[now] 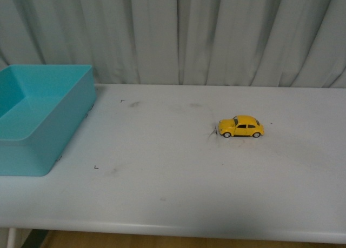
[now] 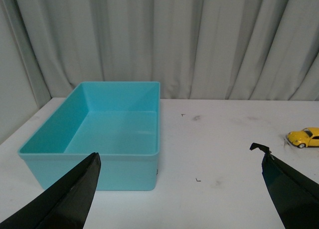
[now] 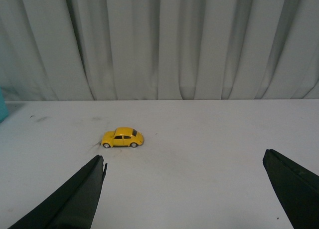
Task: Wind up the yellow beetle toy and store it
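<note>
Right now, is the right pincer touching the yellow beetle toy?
Apart. The right wrist view shows bare table between the open right pincer and the yellow beetle toy.

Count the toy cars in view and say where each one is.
1. The yellow beetle toy stands on its wheels on the white table, right of centre in the front view, apart from the teal bin. None shows inside the bin.

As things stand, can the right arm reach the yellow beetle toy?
Probably yes: the right gripper is open, and only table surface lies between it and the yellow beetle toy.
</note>
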You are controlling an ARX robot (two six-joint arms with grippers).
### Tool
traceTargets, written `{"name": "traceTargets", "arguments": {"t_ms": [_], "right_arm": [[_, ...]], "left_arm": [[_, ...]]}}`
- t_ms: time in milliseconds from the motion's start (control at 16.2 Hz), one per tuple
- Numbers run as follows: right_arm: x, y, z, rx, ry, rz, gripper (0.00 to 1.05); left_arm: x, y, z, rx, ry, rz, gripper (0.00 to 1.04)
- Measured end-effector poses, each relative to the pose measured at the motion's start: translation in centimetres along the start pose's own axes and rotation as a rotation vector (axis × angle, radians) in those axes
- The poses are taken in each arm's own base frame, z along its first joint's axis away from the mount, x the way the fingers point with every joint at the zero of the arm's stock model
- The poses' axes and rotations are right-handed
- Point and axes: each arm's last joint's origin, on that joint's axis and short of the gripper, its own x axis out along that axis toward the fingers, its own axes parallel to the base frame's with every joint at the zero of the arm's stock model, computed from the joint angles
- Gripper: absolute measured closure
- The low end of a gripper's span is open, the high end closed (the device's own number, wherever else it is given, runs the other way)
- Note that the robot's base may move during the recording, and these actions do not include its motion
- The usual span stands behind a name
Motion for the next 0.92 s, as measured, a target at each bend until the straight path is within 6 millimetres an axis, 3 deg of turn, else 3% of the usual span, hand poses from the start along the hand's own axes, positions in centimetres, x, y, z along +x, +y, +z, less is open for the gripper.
{"name": "traceTargets", "arguments": {"t_ms": [925], "right_arm": [[0.00, 0.00, 0.01, 0.000, -0.001, 0.000, 0.07]], "left_arm": [[0.00, 0.00, 0.00, 0.000, 0.000, 0.000, 0.07]]}}
